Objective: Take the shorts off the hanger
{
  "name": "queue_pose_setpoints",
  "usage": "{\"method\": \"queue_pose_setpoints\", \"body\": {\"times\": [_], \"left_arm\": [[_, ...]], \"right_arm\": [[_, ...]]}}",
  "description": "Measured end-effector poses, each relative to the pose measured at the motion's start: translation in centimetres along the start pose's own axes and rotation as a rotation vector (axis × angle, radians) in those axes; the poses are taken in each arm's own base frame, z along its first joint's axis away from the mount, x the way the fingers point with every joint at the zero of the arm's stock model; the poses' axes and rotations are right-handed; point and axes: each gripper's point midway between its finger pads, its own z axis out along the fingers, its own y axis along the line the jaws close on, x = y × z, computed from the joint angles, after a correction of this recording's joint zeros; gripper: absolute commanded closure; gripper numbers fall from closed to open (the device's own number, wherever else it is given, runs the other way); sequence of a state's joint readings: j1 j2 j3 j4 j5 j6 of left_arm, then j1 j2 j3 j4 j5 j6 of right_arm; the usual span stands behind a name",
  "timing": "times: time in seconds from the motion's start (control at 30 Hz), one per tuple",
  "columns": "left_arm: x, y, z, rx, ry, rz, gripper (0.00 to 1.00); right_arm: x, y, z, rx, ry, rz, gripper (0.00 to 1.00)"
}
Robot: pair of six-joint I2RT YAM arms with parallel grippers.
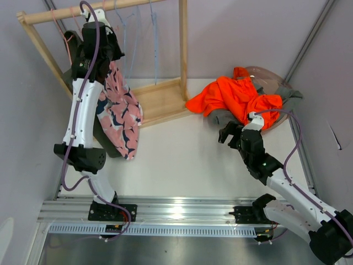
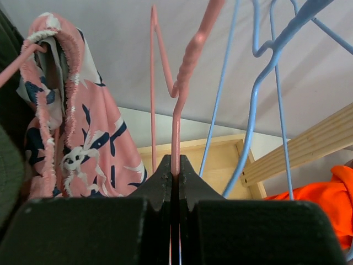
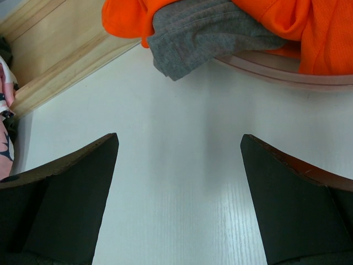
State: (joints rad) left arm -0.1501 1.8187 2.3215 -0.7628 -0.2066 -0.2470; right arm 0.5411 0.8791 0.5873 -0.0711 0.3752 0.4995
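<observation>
Left arm reaches straight up to the wooden rack point(image 1: 162, 99) rail. Left tool point(image 2: 175, 168) is clamped fully closed on a pink wire hanger point(image 2: 177, 110). Pink patterned shorts point(image 1: 118, 107) hang just beside the arm, dark olive shorts point(image 1: 110, 148) behind them. Blue hangers point(image 2: 259, 105) are next along the rail. Right arm is folded low over the tabletop point(image 1: 182, 160). Right tool point(image 3: 179, 160) is spread wide, gripping nothing, facing orange shorts point(image 1: 231, 91) and grey shorts point(image 3: 209, 33) heaped in a clear bowl point(image 3: 287, 74).

left gripper point(image 2: 175, 174): jaws pinched on pink hanger point(image 2: 185, 61) wire | patterned pink shorts point(image 2: 83, 132): hanging left of pink hanger | dark green cloth point(image 2: 8, 182): far left edge | blue hangers point(image 2: 249, 127): just right of it | wooden rack point(image 2: 309, 146): behind, right | orange shorts point(image 2: 331, 204): far lower right
</observation>
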Motion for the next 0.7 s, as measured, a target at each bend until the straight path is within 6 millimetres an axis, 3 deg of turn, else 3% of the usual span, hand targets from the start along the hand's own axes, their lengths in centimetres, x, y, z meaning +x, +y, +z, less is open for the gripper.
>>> {"method": "queue_pose_setpoints", "body": {"times": [0.17, 0.27, 0.3, 0.33, 0.4, 0.5, 0.7], "left_arm": [[0.0, -0.2, -0.3, 0.016, 0.004, -0.007, 0.96], [-0.1, -0.5, -1.1, 0.033, 0.006, -0.011, 0.83], [-0.1, -0.5, -1.5, 0.044, 0.009, -0.012, 0.69], [0.1, -0.5, -2.1, 0.051, 0.017, -0.01, 0.61], [0.3, -0.5, -3.6, 0.068, 0.029, -0.002, 0.41], [-0.2, -0.3, -6.3, 0.088, 0.017, 0.0, 0.25], [-4.4, 0.7, -13.3, 0.096, -0.126, -0.013, 0.19]], "right_arm": [[0.1, 0.8, -1.0, -0.016, -0.006, -0.01, 0.01], [0.1, 1.2, -1.5, -0.022, -0.011, -0.017, 0.01], [0.1, 1.3, -1.7, -0.023, -0.011, -0.021, 0.01], [0.0, 1.4, -1.9, -0.023, -0.012, -0.024, 0.01], [0.0, 1.6, -2.3, -0.024, -0.014, -0.031, 0.01], [-0.2, 1.8, -2.7, -0.026, -0.02, -0.037, 0.01], [-0.2, 2.3, -3.2, -0.03, -0.012, -0.053, 0.01]]}}
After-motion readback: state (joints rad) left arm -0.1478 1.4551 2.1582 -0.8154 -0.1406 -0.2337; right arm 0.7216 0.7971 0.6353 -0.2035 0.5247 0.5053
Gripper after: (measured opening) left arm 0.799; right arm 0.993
